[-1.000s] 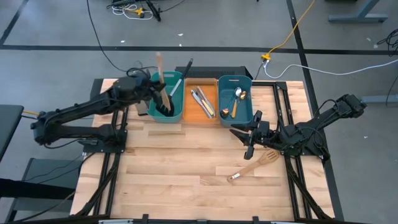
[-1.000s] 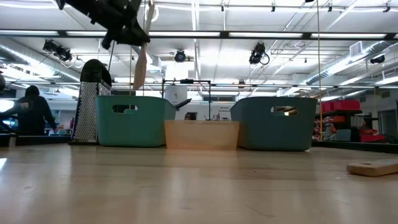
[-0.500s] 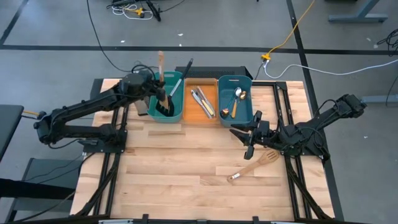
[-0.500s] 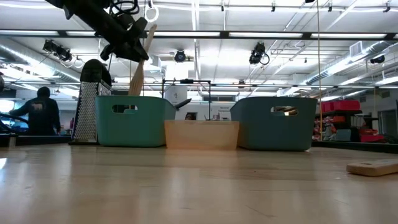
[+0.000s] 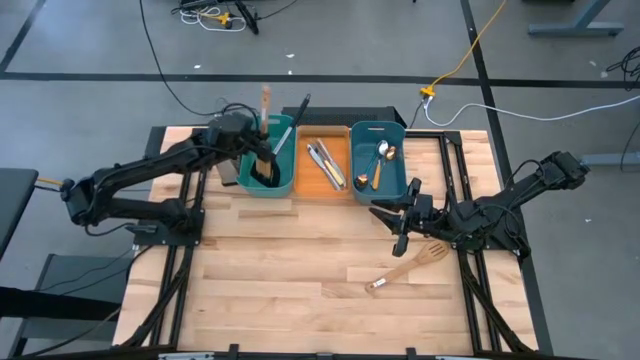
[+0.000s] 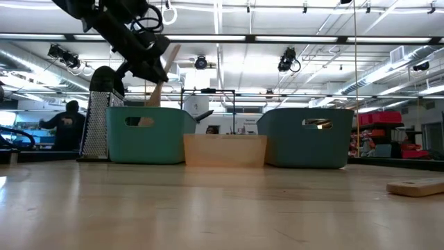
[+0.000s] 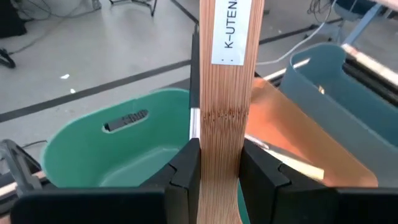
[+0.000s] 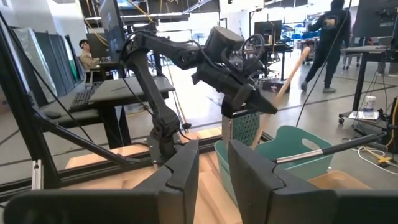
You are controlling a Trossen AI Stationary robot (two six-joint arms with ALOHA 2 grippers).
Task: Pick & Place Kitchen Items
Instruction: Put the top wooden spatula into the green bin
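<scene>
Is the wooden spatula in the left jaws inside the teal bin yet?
Partly: wooden spatula, gripped and tilted, dips behind the bin rim.

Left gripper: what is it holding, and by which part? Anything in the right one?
The left gripper grips a wooden spatula by its flat handle, over the left teal bin. The right gripper is open and holds nothing.
</scene>
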